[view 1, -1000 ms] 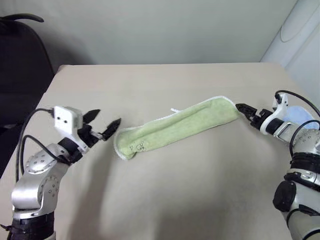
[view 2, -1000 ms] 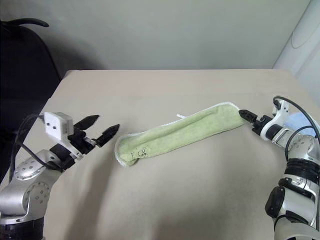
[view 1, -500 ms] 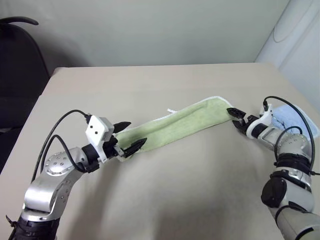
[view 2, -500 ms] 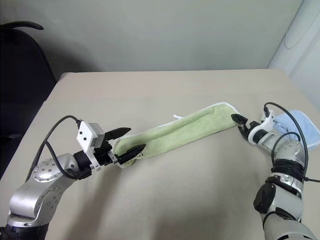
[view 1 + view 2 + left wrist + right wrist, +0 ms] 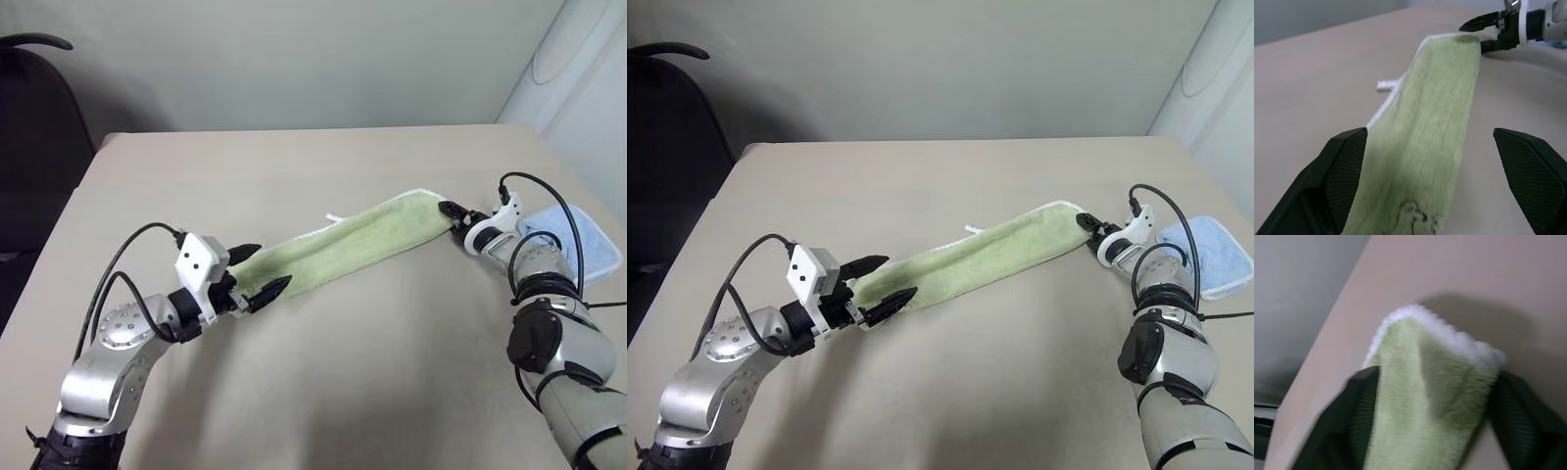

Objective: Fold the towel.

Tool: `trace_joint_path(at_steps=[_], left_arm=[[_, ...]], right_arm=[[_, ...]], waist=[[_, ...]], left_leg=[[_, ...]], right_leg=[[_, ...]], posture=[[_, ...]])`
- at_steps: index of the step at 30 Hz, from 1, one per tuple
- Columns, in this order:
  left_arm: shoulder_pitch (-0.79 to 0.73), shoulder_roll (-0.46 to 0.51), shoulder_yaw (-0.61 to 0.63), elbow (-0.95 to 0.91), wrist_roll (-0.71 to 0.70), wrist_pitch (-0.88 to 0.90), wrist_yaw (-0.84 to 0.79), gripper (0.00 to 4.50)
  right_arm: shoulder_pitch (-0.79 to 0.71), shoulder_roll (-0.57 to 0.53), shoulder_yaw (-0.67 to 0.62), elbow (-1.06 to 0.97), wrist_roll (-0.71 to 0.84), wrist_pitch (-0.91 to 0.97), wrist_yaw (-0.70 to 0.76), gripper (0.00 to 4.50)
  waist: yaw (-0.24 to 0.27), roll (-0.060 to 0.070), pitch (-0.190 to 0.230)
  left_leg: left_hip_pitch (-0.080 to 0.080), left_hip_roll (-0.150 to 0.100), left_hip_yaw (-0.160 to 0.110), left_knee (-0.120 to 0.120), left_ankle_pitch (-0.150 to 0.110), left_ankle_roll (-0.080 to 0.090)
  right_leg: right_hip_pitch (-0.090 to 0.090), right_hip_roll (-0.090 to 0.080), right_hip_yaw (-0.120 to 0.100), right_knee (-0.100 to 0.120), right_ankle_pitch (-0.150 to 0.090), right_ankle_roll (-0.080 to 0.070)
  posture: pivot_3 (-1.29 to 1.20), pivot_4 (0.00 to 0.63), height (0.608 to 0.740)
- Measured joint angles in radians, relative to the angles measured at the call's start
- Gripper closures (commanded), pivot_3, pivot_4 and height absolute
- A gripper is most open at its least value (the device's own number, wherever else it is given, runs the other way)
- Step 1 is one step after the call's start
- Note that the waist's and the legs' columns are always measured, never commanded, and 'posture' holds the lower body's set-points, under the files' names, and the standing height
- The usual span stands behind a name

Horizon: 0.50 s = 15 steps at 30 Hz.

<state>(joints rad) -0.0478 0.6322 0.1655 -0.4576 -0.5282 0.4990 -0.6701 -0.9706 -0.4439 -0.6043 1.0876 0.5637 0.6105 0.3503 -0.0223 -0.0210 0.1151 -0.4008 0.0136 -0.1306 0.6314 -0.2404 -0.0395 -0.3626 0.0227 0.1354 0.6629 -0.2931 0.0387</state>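
The towel [image 5: 348,240] lies as one long strip, so the end-to-end fold is left. The left tool [image 5: 263,271] gapes wide around its near end; the right tool [image 5: 1430,396] brackets the far end, not clearly clamped.

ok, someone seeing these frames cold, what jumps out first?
The long light green towel, folded into a narrow strip, lies diagonally across the middle of the beige table. A gripper sits at each end: the left gripper open around the near end, the right gripper with a finger either side of the far end. A light blue cloth lies at the table's right edge.
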Motion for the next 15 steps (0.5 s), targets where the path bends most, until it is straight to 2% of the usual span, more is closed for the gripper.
trace_joint_path(at_steps=[6,11,15], left_arm=[[0.010,-0.012,0.000,-0.007,0.005,-0.007,0.005,0.00],[0.011,-0.016,0.000,-0.008,0.009,-0.014,0.003,0.00],[0.011,-0.016,-0.002,-0.003,0.013,-0.017,-0.001,0.00]], right_arm=[[0.020,-0.012,-0.028,-0.020,0.031,0.007,-0.014,4.41],[0.073,-0.070,-0.066,-0.059,0.065,0.011,-0.038,4.46],[0.117,-0.158,-0.099,-0.066,0.070,0.010,-0.058,4.46]], waist=[[0.008,0.000,0.000],[0.038,0.000,0.000],[0.048,0.001,0.001]], left_leg=[[0.000,0.000,-0.001,0.000,0.000,0.000],[-0.001,-0.003,-0.001,0.001,0.000,0.001],[-0.003,-0.003,0.000,0.000,0.000,-0.001]], right_leg=[[0.001,0.000,-0.001,-0.001,0.000,0.000],[0.002,-0.003,-0.002,-0.001,0.000,0.000],[0.000,-0.004,-0.001,-0.002,0.000,0.000]], posture=[[0.00,0.150,0.740],[0.00,0.150,0.740],[0.00,0.150,0.740]])
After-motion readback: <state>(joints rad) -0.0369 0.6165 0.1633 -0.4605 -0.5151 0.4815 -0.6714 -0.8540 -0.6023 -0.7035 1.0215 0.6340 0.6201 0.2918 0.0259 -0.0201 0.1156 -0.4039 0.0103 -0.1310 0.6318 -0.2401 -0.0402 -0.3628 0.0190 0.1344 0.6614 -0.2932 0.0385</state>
